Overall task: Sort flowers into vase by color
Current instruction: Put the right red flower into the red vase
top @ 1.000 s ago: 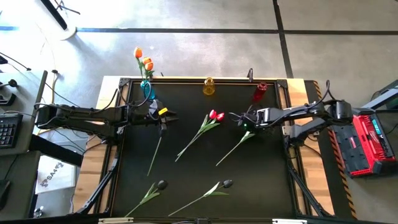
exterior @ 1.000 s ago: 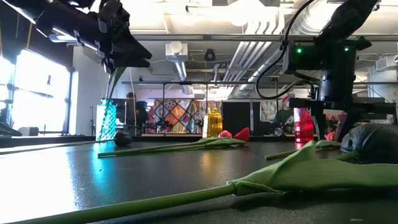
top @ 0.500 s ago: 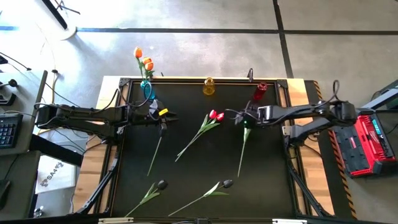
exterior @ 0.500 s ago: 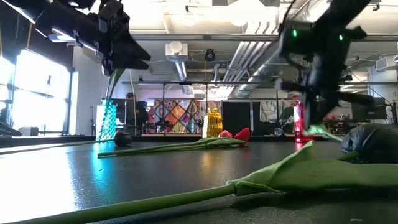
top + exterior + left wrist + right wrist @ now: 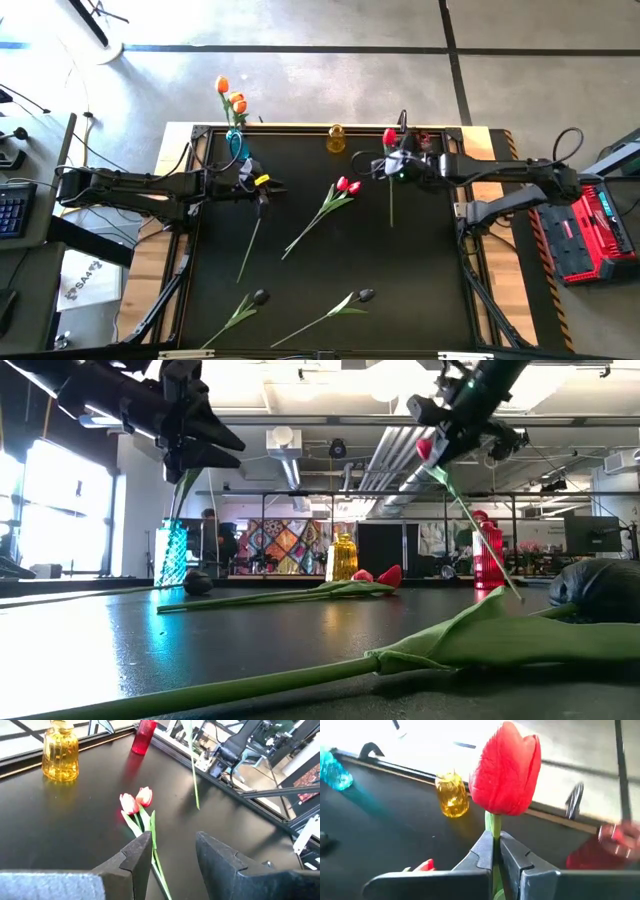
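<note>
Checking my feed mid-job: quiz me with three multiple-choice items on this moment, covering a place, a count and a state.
1. Where does the blue vase stand?
A. far left corner
B. table middle
C. near right corner

2. How many orange tulips are in it?
A. one
B. three
C. five

3. What is the right gripper doing?
A. hanging open
B. shut on nothing
C. shut on a red tulip

Answers:
1 A, the high view shows it at the far left corner.
2 B, three orange heads rise from it.
3 C, its fingers pinch the stem under the head.
</note>
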{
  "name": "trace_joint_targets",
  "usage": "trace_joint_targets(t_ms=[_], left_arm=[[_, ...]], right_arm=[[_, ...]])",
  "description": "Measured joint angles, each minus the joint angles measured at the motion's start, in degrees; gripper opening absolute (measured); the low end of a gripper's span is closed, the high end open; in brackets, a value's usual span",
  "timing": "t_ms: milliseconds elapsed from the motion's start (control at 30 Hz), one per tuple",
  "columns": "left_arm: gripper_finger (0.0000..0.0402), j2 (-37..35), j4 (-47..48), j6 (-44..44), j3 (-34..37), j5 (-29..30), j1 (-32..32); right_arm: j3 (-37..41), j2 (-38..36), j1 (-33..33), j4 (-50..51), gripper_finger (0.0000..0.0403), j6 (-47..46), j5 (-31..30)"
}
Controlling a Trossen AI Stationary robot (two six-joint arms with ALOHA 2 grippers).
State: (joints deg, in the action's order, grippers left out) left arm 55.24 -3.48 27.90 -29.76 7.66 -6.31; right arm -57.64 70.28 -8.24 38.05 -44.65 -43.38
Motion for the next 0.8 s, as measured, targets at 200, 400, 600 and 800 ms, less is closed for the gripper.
trace_joint_targets(t_ms=[200,400,600,800], left_arm=[[0.0138,0.0,4.6,2.9,0.0,0.0,0.0],[0.0131,-0.6,5.4,7.1,0.0,4.6,1.6],[0.0107,-6.3,-1.8,0.3,0.0,13.1,2.6],[0.0089,-10.9,1.8,-2.5,0.0,14.2,1.6]], right_arm=[[-2.6,-0.3,-5.1,-1.4,0.0002,7.6,-0.7],[-1.2,-3.2,-8.2,-16.9,0.0002,21.9,-4.6],[2.6,-2.6,-13.5,-49.7,0.0001,42.0,20.1],[2.8,-4.6,-16.2,-39.3,0.0,44.8,11.2]])
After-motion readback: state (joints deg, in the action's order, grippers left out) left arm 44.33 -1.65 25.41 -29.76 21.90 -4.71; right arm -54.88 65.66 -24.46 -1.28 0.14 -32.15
